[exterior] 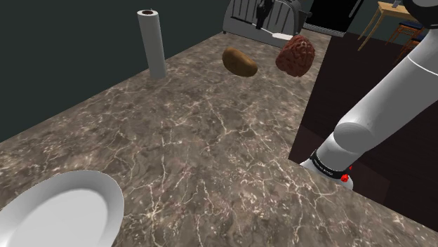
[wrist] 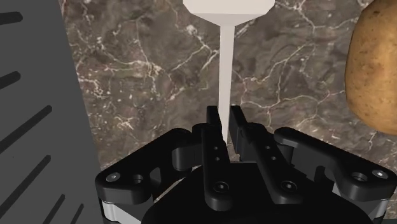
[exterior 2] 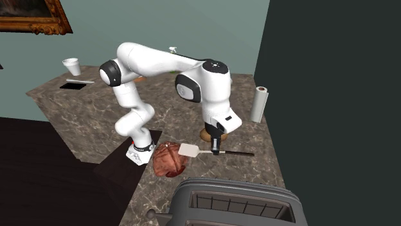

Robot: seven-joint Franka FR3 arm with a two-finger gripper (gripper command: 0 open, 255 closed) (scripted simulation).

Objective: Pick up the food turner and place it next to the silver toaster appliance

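I see broad bare tabletop [exterior: 196, 140] between the plate [exterior: 60, 210] and the potato [exterior: 240, 62]. Beside the toaster [exterior: 239, 17], that potato and a brown lump [exterior: 295, 56] crowd my way.

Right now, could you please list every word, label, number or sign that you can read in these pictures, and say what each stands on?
None can be read.
Pale marks on the black band low on the white arm: too small to read.
The grey slotted toaster, white-bladed food turner, white paper roll and gilt picture frame bear no writing.
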